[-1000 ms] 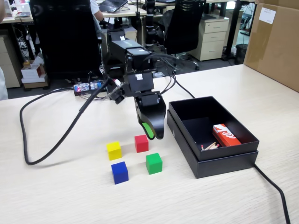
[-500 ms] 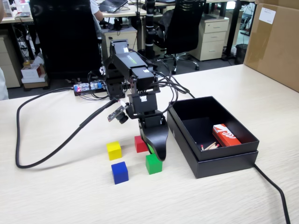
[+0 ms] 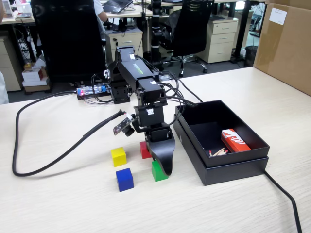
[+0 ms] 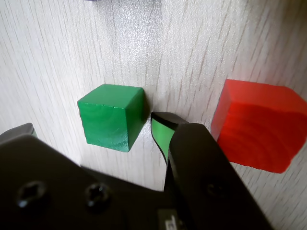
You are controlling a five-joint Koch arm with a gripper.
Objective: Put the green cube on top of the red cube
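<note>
Green cube [image 4: 111, 116] sits between the open tool's [image 4: 93, 129] fingers, red cube [image 4: 259, 124] beside.

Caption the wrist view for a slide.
Open gripper straddles the green cube on the wooden table, one fingertip between it and the red cube.

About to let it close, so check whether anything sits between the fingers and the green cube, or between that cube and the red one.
Nothing visible blocks either path. In the wrist view the green cube sits on bare table between the gripper's fingers. The green-tipped one stands in the gap between it and the red cube. The yellow cube and blue cube lie aside.
</note>
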